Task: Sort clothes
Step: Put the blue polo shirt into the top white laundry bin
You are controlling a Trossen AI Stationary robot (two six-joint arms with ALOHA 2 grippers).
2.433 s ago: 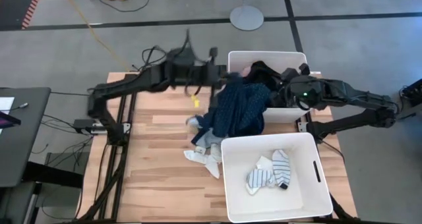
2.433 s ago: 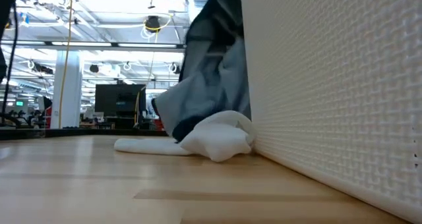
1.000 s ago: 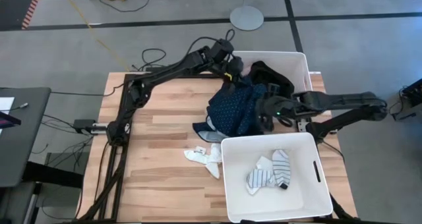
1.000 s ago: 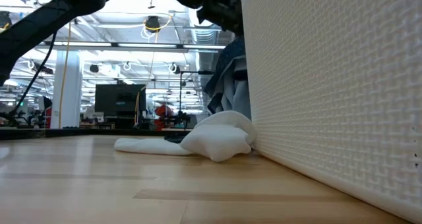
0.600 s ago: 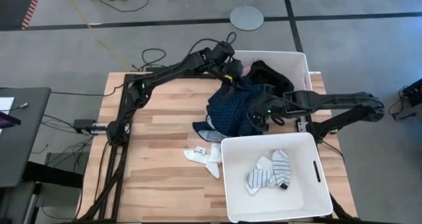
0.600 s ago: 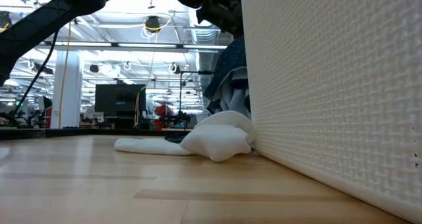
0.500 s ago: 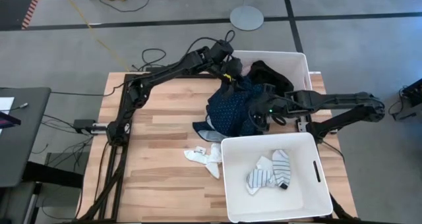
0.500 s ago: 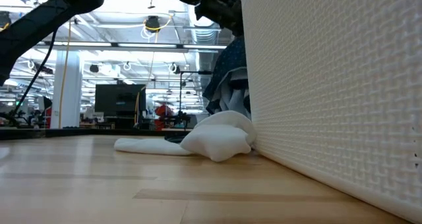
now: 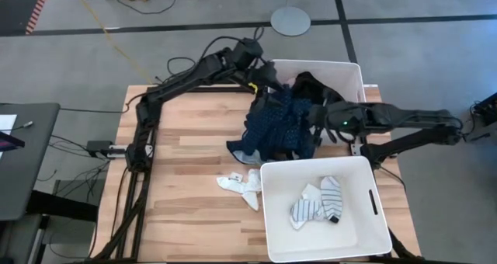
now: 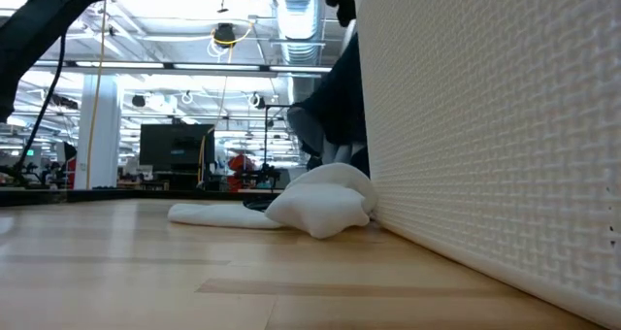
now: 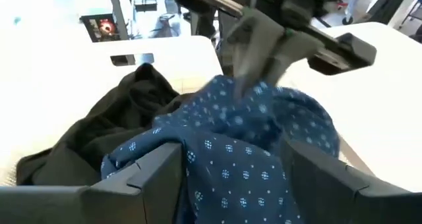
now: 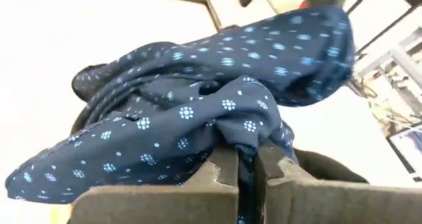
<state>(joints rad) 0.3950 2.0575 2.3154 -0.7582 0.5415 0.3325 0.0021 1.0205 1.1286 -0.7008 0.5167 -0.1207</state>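
Note:
The navy dotted garment [image 9: 276, 128] is bunched over the left wall of the far white bin [image 9: 318, 62]. Its lower end hangs to the table. My right gripper [image 9: 312, 113] reaches in from the right and is shut on it [image 12: 239, 165]. My left gripper [image 9: 272, 87] hovers over the bin's far-left corner, open, with navy cloth [image 11: 244, 132] between its spread fingers [image 11: 231, 165]. A black garment [image 9: 314, 85] lies inside the far bin. White socks [image 9: 239, 185] lie on the table beside the near bin [image 9: 268, 217]. My left gripper has its open fingers [image 11: 148, 168] on either side of the navy cloth; I cannot tell whether they touch it. My right gripper pinches a bunched fold of the navy garment [image 12: 241, 135] between its two fingers, in several layers. The fingers come from the table's right, slanting down. The cloth hangs below them, its lower end [image 9: 250, 149] on the table.
The near bin holds white and striped socks [image 9: 318, 200]. A pale blue piece of cloth [image 9: 237, 151] peeks out under the navy garment. The left half of the wooden table [image 9: 186, 186] is bare. In the low view the near bin's wall [image 10: 485, 155] fills the right side.
My left gripper has come down and opened around the navy garment. My right gripper has gone down a little and sideways with the cloth. The garment's upper part has been gathered, while its lower end stays on the table.

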